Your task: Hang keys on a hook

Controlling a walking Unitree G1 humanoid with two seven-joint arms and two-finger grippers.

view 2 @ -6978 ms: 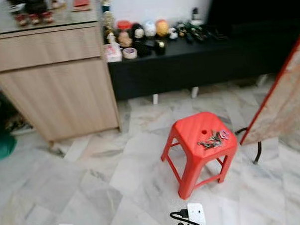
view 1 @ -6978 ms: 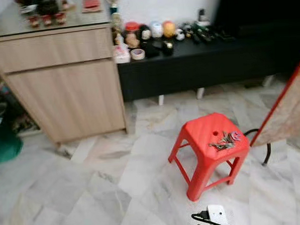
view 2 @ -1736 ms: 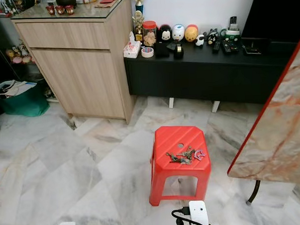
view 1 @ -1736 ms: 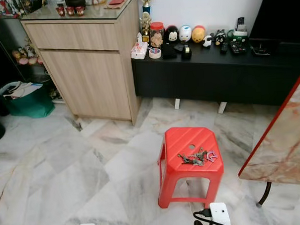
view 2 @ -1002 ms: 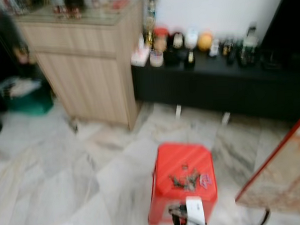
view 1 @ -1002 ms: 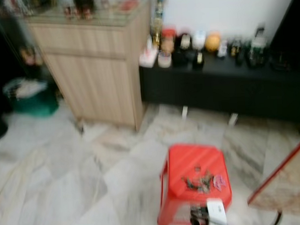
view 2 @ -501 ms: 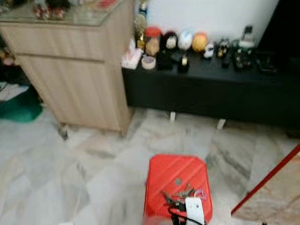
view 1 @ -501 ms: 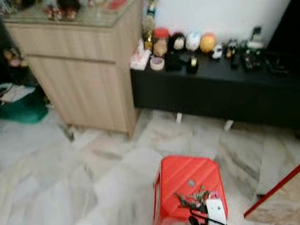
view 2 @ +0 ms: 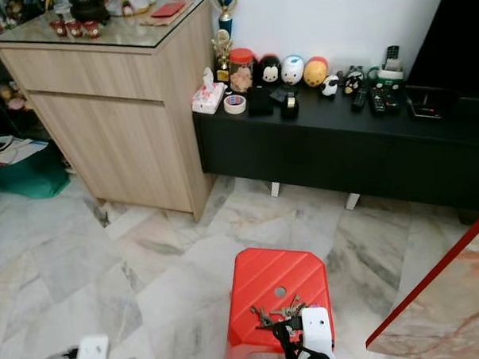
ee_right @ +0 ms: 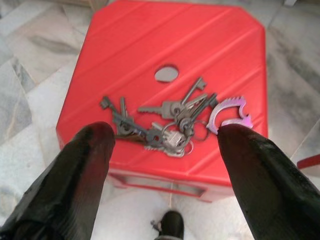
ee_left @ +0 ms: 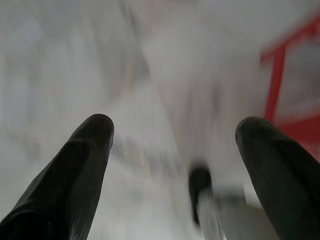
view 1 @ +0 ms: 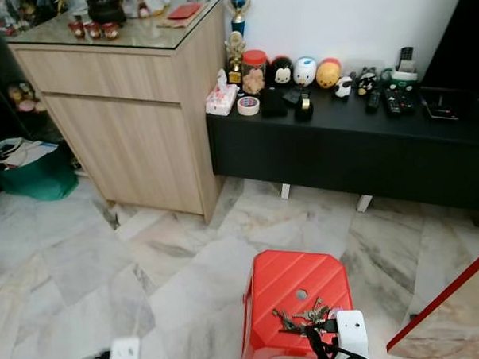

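The right gripper hovers wide open and empty above the keys lying on the red stool.

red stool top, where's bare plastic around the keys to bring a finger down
On the red stool, the keys sprawl across the half nearer the right gripper, with a purple clip at one end. Bare plastic lies beyond the round hole towards the far edge, and along both side edges. The near edge is crowded: keys almost reach it.
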